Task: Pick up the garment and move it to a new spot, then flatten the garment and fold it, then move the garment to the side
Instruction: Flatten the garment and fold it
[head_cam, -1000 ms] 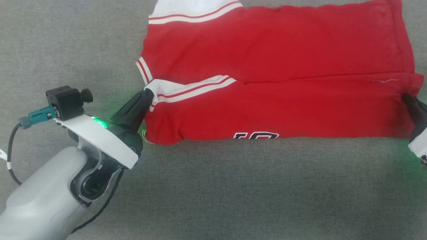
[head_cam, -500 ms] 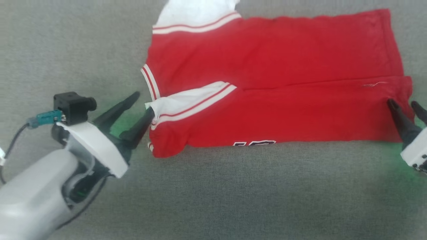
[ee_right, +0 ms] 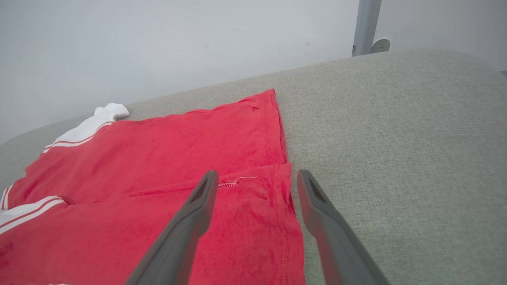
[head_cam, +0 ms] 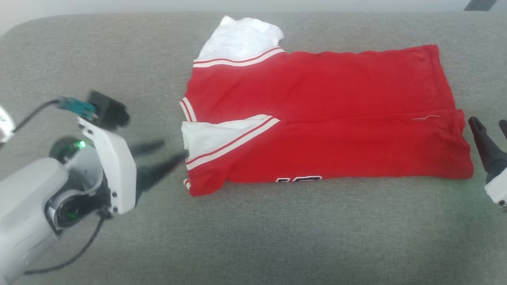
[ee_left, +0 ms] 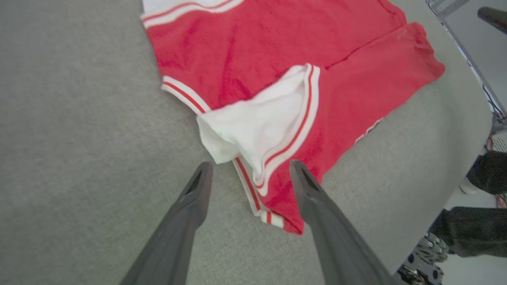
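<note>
Two spread, empty grippers flank the garment [head_cam: 324, 130] — left gripper [head_cam: 173, 149] raised clear of its nine o'clock sleeve [head_cam: 210, 136], right gripper [head_cam: 488, 122] just beside the three o'clock hem [head_cam: 459, 142] (long axis nine-to-three) on the grey surface [head_cam: 277, 237].

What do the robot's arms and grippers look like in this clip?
Left gripper: two long dark tapering fingers on a white housing with a green light, pale grey forearm, a black camera with teal connector and black cable. Right gripper: same dark fingers, white wrist shell.
</note>
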`<state>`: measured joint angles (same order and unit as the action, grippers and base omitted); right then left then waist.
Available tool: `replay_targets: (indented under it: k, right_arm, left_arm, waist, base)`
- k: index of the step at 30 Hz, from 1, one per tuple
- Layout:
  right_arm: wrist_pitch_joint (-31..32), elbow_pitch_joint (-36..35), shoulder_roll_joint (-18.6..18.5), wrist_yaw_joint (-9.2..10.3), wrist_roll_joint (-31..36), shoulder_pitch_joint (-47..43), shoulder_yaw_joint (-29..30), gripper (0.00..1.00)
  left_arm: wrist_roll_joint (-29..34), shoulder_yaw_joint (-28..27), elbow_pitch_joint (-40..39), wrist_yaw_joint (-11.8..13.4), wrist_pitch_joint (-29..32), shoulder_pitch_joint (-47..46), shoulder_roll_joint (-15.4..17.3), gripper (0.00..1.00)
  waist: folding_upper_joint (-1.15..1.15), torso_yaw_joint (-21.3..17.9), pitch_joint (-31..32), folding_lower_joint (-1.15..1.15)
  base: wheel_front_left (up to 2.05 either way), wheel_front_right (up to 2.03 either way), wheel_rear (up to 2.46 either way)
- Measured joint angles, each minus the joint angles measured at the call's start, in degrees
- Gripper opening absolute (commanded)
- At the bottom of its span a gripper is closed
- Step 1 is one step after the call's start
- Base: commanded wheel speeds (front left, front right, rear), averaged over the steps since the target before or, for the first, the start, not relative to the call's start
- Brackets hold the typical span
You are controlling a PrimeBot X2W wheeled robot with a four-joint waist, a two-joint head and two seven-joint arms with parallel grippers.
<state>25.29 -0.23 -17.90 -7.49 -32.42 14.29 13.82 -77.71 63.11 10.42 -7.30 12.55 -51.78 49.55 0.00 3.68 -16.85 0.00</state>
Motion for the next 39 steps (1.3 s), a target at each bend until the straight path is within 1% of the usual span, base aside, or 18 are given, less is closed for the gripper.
replay_targets:
  k: [3, 5, 7, 9, 11, 13, 16, 18, 19, 20, 22, 23, 26, 29, 33, 35, 39]
  right_arm:
    - [0.0, -0.9, 0.4, 0.0, -0.1, 0.0, -0.3, 1.0]
    - [0.0, -1.2, 0.8, 0.0, -0.1, -0.2, -0.3, 1.0]
    - [0.4, -1.5, 1.2, 0.0, 0.0, -0.3, -0.2, 1.0]
    - [0.4, -1.6, 1.3, 0.0, 0.1, -0.3, -0.1, 1.0]
    - [0.4, -1.7, 1.3, 0.0, 0.1, -0.1, 0.0, 1.0]
    - [0.3, -1.9, 1.5, 0.0, 0.1, 0.2, -0.1, 1.0]
    - [0.0, -1.9, 1.6, 0.0, 0.1, 0.5, -0.4, 1.0]
    - [0.0, -2.1, 1.7, 0.0, 0.1, 0.7, -0.5, 1.0]
    - [0.0, -2.2, 1.7, 0.0, 0.2, 0.9, -0.5, 1.0]
    - [0.4, -2.2, 1.6, 0.0, 0.2, 1.0, -0.5, 1.0]
    - [1.1, -2.2, 1.1, 0.0, 0.2, 1.4, -1.0, 1.0]
    - [1.8, -2.2, 0.5, 0.01, 0.3, 1.6, -1.6, 1.0]
    - [5.6, -2.5, -2.9, 0.0, 2.6, 1.8, -5.2, 1.0]
    - [12.0, -2.5, -7.2, 0.0, 2.7, 1.9, -9.9, 1.0]
    - [20.8, -2.5, -10.9, -0.01, 0.7, 4.3, -13.2, 1.0]
    - [24.3, -2.1, -11.9, -0.01, 0.2, 6.3, -13.4, 1.0]
    - [32.5, 0.2, -11.8, -0.01, 0.1, 8.4, -14.0, 1.0]
  left_arm:
    - [-2.1, 1.9, -1.6, 1.0, 6.0, 0.3, 0.7, 1.0]
    - [-3.2, 2.9, -2.0, 1.0, 8.2, 1.2, 0.9, 1.0]
    - [-4.9, 3.0, -1.7, 1.0, 8.9, 2.0, 0.5, 1.0]
    - [-5.2, 3.0, -0.5, 1.4, 9.2, 2.2, 0.3, 1.0]
    - [-5.4, 3.1, 1.4, 1.5, 9.3, 2.2, 0.0, 1.0]
    - [-6.7, 2.7, 3.6, 1.5, 9.5, 2.3, -0.6, 1.0]
    - [-7.6, 2.6, 6.0, 0.9, 10.8, 2.1, -1.0, 1.0]
    - [-10.2, 2.2, 6.5, 0.4, 12.3, 2.1, -1.2, 1.0]
    - [-12.0, 1.7, 6.5, 0.3, 13.1, 2.2, -1.2, 0.76]
    - [-13.2, 1.3, 6.4, 0.2, 13.9, 2.2, -1.2, 0.46]
    - [-13.8, 1.1, 6.0, 0.0, 14.6, 2.1, -0.9, 0.0]
    - [-13.8, 1.1, 6.0, 0.0, 14.6, 2.1, -0.8, 0.0]
    - [-14.1, 1.0, 5.2, 0.0, 14.7, 2.2, -1.2, 0.0]
    - [-14.1, 1.1, 3.7, -0.1, 14.8, 2.3, -2.1, 0.0]
    - [-13.6, 0.7, 2.5, -0.1, 14.3, 2.2, -2.5, 0.0]
    - [-13.3, 0.6, 2.3, -0.2, 14.0, 2.1, -2.6, 0.0]
    - [-12.2, 0.5, 1.8, -0.3, 14.0, 1.5, -3.3, 0.0]
  waist:
    - [0.0, -0.9, -0.2, 0.0]
    - [0.0, -1.5, -0.7, 0.0]
    - [0.0, -2.1, -1.4, 0.0]
    - [0.0, -2.8, -2.1, 0.0]
    - [0.0, -3.5, -3.0, 0.0]
    - [0.0, -4.3, -3.8, 0.0]
    - [0.0, -5.5, -5.0, 0.0]
    - [0.0, -6.2, -5.6, 0.0]
    - [0.0, -6.4, -5.8, 0.0]
    - [0.0, -6.6, -6.0, 0.0]
    - [0.0, -6.9, -6.3, 0.0]
    - [0.0, -6.9, -6.3, 0.0]
    - [0.0, -6.9, -6.5, 0.0]
    - [0.0, -6.6, -6.8, 0.0]
    - [0.0, -6.0, -7.3, 0.0]
    - [0.0, -5.6, -7.7, 0.0]
    - [0.0, -4.7, -8.5, 0.0]
  base:
    - [0.0, 0.0, 0.0]
    - [0.0, 0.0, 0.0]
    - [0.0, 0.0, 0.0]
    - [0.0, 0.0, 0.0]
    - [0.0, 0.0, 0.0]
    - [0.0, 0.0, 0.0]
    - [0.0, 0.0, 0.0]
    - [0.0, 0.0, 0.0]
    - [0.0, 0.0, 0.0]
    - [0.0, 0.0, 0.0]
    - [0.0, 0.0, 0.0]
    - [0.0, 0.0, 0.0]
    - [0.0, 0.0, 0.0]
    - [0.0, 0.0, 0.0]
    - [0.0, 0.0, 0.0]
    - [0.0, 0.0, 0.0]
    - [0.0, 0.0, 0.0]
